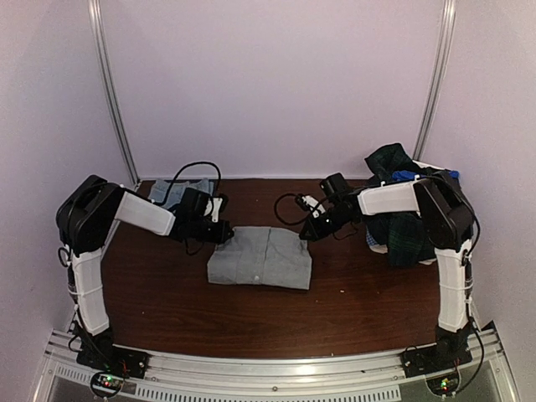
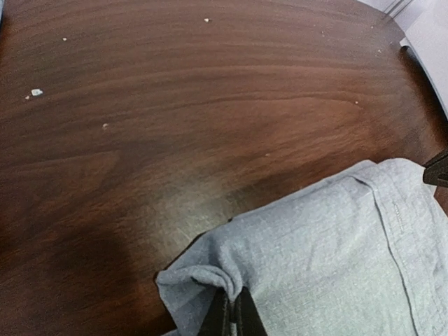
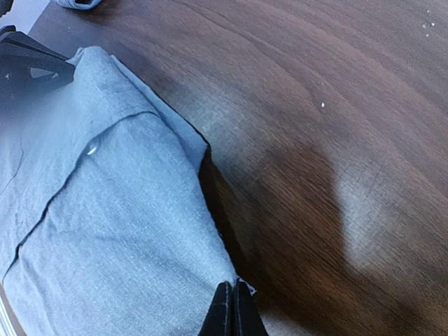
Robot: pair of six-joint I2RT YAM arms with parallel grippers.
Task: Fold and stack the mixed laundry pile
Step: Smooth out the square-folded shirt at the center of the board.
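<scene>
Grey shirt mid-fold, most of the heap yet to be done
Grey shirt (image 1: 260, 258) lies as a flat, roughly squared rectangle at the middle of the table (image 1: 251, 322), with the left tool (image 1: 225, 236) pinched tight on its far-left corner and the right tool (image 1: 306, 234) pinched tight on its far-right corner, so it looks partly folded and not yet stacked; a small folded stack (image 1: 167, 191) of blue-grey pieces lies at the far left, while the mixed laundry pile (image 1: 400, 222), dark plaid with blue and white showing, sits rumpled at the far right behind the right arm, so the task appears early, with the bulk left
</scene>
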